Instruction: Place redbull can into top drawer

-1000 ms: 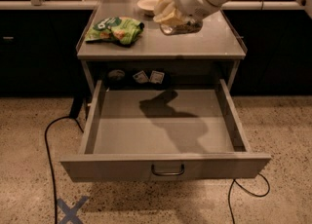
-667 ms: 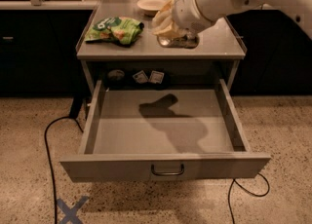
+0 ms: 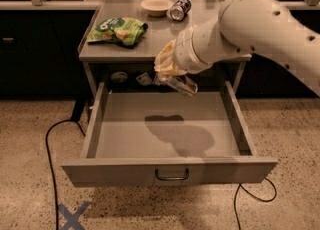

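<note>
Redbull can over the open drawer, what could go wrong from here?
The redbull can hangs tilted in the hand, above the floor of the top drawer. Let go from there, it could bounce, dent or roll. The hand also looks close to the front edge of the table, so the wrist might knock that edge while lowering.

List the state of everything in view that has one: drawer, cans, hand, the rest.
drawer: pulled fully open.
silver can: tilted, held in the air over the back of the drawer, not yet in it.
hand: above the drawer's back, shut on the silver can.
dark can: on its side on the tabletop, beside the bowl.
bowl: upright.
bag: lying crumpled on the tabletop.
</note>
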Action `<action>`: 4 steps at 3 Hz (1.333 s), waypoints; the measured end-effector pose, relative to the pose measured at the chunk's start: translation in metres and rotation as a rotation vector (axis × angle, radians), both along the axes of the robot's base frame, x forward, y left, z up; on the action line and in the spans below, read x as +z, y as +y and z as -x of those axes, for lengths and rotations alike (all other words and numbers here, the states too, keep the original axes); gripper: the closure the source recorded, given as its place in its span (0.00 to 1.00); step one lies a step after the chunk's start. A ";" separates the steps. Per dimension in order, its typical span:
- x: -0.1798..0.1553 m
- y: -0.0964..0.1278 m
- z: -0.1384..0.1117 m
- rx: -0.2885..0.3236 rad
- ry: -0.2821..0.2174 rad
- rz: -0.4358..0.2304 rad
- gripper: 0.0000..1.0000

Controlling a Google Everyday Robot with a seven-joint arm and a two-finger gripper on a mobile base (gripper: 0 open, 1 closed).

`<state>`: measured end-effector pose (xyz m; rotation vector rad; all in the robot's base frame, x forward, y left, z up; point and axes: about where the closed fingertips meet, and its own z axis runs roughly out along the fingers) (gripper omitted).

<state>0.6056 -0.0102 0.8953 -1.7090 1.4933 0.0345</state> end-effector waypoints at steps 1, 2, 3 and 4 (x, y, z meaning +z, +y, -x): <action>-0.050 -0.001 0.013 0.005 0.029 0.013 1.00; -0.100 -0.004 0.021 0.021 0.067 0.050 1.00; -0.157 -0.011 0.030 0.008 0.126 0.069 1.00; -0.204 -0.017 0.032 0.009 0.178 0.094 1.00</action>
